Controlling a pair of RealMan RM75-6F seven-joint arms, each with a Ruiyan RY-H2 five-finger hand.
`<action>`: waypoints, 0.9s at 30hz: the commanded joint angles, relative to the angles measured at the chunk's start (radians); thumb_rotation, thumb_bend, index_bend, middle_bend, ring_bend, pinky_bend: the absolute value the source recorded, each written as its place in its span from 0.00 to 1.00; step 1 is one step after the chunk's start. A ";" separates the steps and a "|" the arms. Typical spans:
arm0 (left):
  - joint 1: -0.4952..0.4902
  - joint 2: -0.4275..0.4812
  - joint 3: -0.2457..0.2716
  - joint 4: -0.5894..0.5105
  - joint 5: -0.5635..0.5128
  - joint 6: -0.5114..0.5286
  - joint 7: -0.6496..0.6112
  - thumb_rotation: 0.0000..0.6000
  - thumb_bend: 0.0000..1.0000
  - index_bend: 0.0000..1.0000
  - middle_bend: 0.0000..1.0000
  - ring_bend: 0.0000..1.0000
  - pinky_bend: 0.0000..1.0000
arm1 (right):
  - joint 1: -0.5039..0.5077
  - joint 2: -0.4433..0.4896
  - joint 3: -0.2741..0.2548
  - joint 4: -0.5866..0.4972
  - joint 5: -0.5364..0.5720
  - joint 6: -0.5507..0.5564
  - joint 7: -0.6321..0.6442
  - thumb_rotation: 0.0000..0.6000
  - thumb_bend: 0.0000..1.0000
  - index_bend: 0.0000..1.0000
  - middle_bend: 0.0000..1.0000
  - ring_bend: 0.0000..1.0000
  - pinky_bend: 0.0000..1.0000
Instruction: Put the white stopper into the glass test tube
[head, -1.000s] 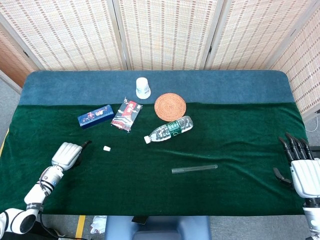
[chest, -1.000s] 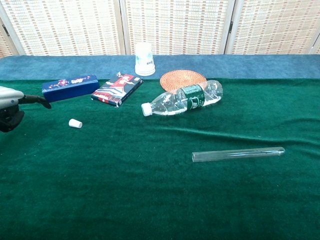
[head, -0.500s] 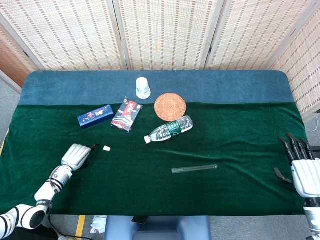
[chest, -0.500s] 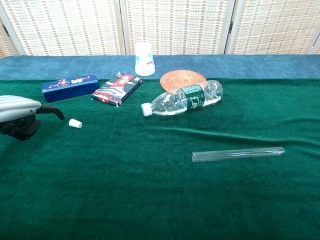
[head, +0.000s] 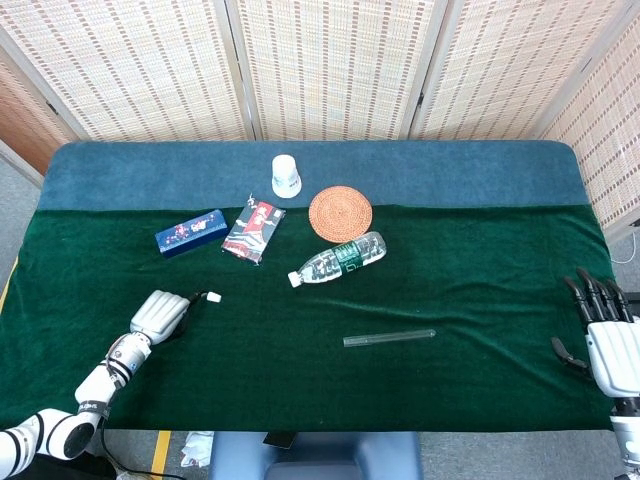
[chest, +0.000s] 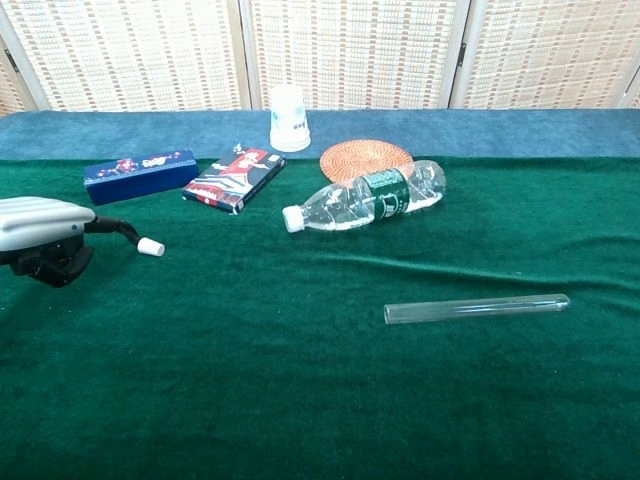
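The white stopper (head: 213, 296) is a small stubby plug, pale against the green cloth (head: 320, 370), lying on its side in the left-centre of the head view and at the left of the chest view (chest: 150, 246). The glass test tube (head: 389, 338) is a thin clear cylinder lying flat, nearly level, lower right of centre in the head view; in the chest view (chest: 476, 308) its rounded end points right and its open mouth left. The two are well apart. The left hand (head: 164, 313) sits low on the cloth at the lower left, its silver back up and dark fingers curled under, with one dark fingertip (chest: 128, 237) stretched out to touch the stopper; nothing is in its grasp. The right hand (head: 606, 345) stands at the right edge of the head view, fingers straight, spread and holding nothing. Compared with a second ago, the left hand has slid rightward across the cloth, closing a clear gap to the stopper, while the stopper and tube lie where they were; the right hand has sunk slightly lower in the frame.
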 joint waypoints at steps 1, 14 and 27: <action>-0.003 -0.004 0.002 0.001 0.010 0.007 -0.005 1.00 0.89 0.20 0.98 0.92 0.83 | -0.001 0.000 0.000 0.002 0.001 0.001 0.002 1.00 0.35 0.00 0.00 0.08 0.00; -0.010 -0.010 0.014 -0.025 0.028 0.038 0.012 1.00 0.89 0.20 0.98 0.92 0.83 | -0.007 -0.001 -0.001 0.010 0.003 0.005 0.015 1.00 0.35 0.00 0.00 0.08 0.00; -0.007 -0.004 0.032 -0.065 0.016 0.058 0.058 1.00 0.89 0.21 0.98 0.92 0.83 | -0.007 -0.003 -0.002 0.015 0.002 0.004 0.022 1.00 0.35 0.00 0.00 0.08 0.00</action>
